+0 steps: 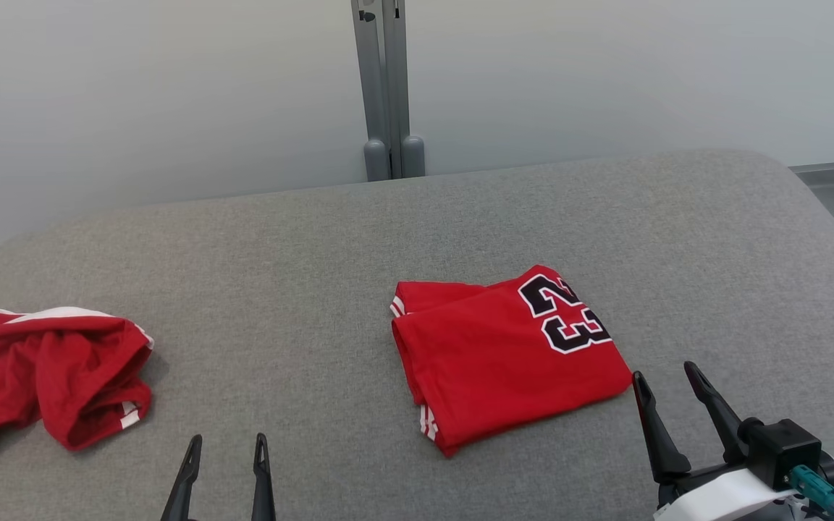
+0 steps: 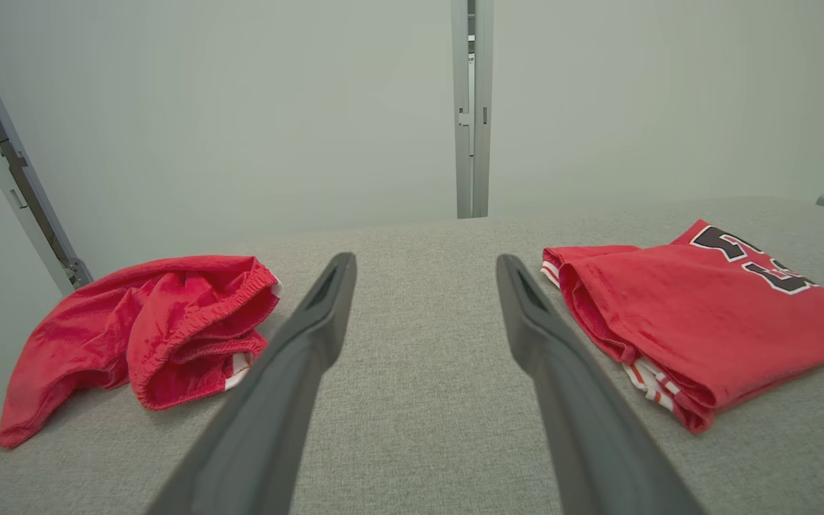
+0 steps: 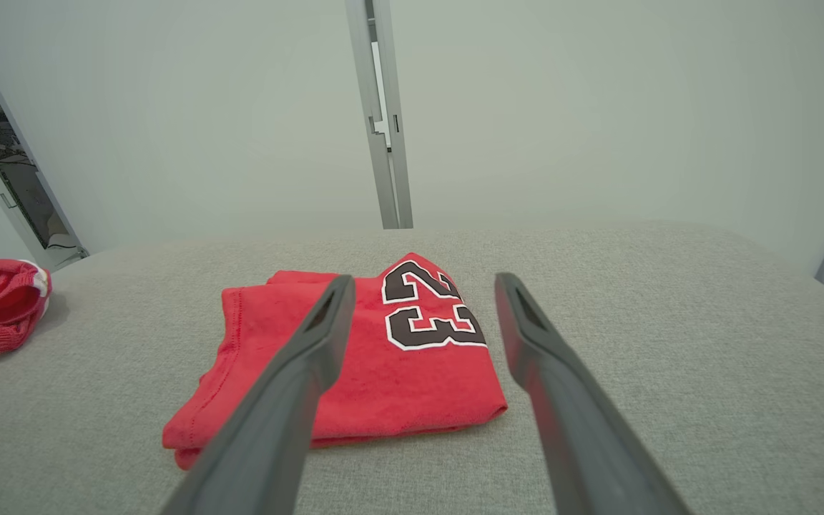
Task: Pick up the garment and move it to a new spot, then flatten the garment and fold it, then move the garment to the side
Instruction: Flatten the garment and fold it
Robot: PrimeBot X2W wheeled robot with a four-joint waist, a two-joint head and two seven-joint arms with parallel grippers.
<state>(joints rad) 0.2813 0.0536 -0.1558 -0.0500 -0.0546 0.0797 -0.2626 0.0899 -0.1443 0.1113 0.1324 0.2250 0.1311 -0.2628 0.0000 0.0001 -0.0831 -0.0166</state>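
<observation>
Looking at the folded red jersey (image 1: 504, 354): it's sitting mid grey table (image 1: 316, 239), just up and left of my right gripper (image 1: 664, 371), with its near corner almost at my inner fingertip. Both my grippers are spread wide, holding nothing. My left gripper (image 1: 229, 438) is well apart from it, nearer the crumpled red garment (image 1: 48, 369). So moving it aside looks like a right-arm job.

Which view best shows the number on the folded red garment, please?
The right wrist view: the number reads whole and large. The head view shows it whole but smaller; the left wrist view, steeply slanted.
</observation>
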